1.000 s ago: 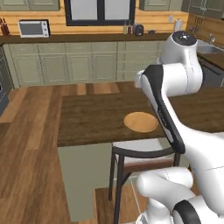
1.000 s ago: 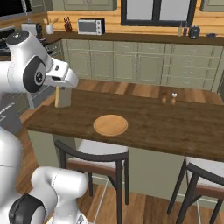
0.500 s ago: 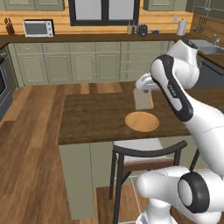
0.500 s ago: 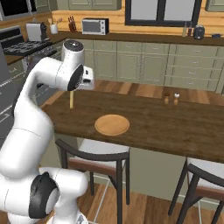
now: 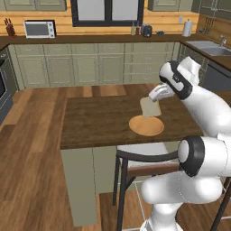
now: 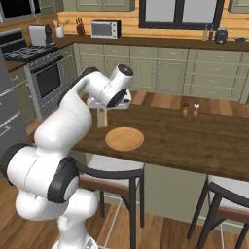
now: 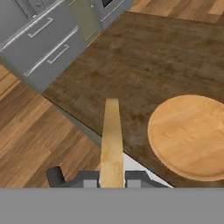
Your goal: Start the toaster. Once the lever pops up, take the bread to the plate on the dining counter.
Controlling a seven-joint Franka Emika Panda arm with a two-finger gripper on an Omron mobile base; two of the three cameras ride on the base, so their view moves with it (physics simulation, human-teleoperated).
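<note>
Left base view: the gripper (image 5: 154, 100) is clamped on the bread (image 5: 150, 107), which hangs from it, tilted, above the dining counter (image 5: 99, 118). The slice is just behind the plate's (image 5: 146, 126) far edge and not touching it. Half a second ago the bread hung in much the same spot relative to the plate, and the arm's elbow now reaches in from the plate's right. The fingers themselves are too small to make out against the slice.

Right base view: the bread (image 6: 102, 117) is seen edge-on as a thin upright strip under the hand (image 6: 103, 105), to the left of the plate (image 6: 125, 139) and above the counter (image 6: 194, 138) top. Two small shakers (image 6: 190, 109) stand well beyond the plate. The arm's wrist hides the fingers.

Hand view: the bread (image 7: 111, 142) rises edge-on between the closed finger tips (image 7: 111, 178); the plate (image 7: 191, 135) lies to its right, cut off at the frame's right edge.
</note>
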